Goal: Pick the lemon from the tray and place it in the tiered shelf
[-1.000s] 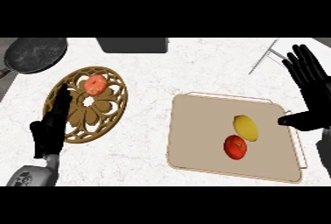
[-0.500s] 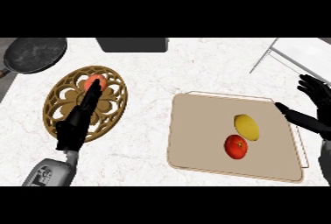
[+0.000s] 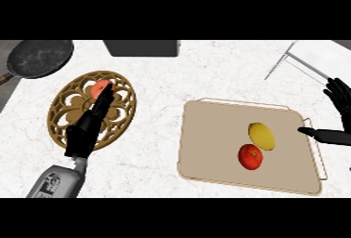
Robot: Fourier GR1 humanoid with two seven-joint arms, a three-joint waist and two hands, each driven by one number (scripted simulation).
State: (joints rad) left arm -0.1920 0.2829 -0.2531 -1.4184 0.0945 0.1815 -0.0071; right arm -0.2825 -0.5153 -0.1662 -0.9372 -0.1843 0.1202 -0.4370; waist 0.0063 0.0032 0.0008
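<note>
Two fruits lie on the tray [image 3: 205, 158]: the lemon [image 3: 261, 136] and, touching its lower left side, a tomato [image 3: 251, 156]. Neither is held.

Progress: none of the task is complete as far as can be seen. The lemon sits in the right half of the tray, untouched. The grasp, the lift, the carry and the placing are all outstanding. The shelf [image 3: 302, 60] shows only as thin metal rods and a pale surface at the upper right, well apart from the tray; its tiers cannot be made out.

Right hand [image 3: 337, 116]: at the right edge, over the tray's right rim, fingers spread and apart, thumb pointing left toward the lemon. It clasps nothing. The lemon lies just to the left of the thumb tip, near but with bare tray between. In my judgement the hand is placed for an approach from the right.

Left hand [image 3: 87, 128]: fingers straight and together, laid over an ornate gold trivet [image 3: 65, 104] at the left, fingertips near a small orange fruit [image 3: 102, 87] on it. It holds nothing and is well apart from the lemon.

Also noted: a dark pan [image 3: 37, 56] at upper left.
</note>
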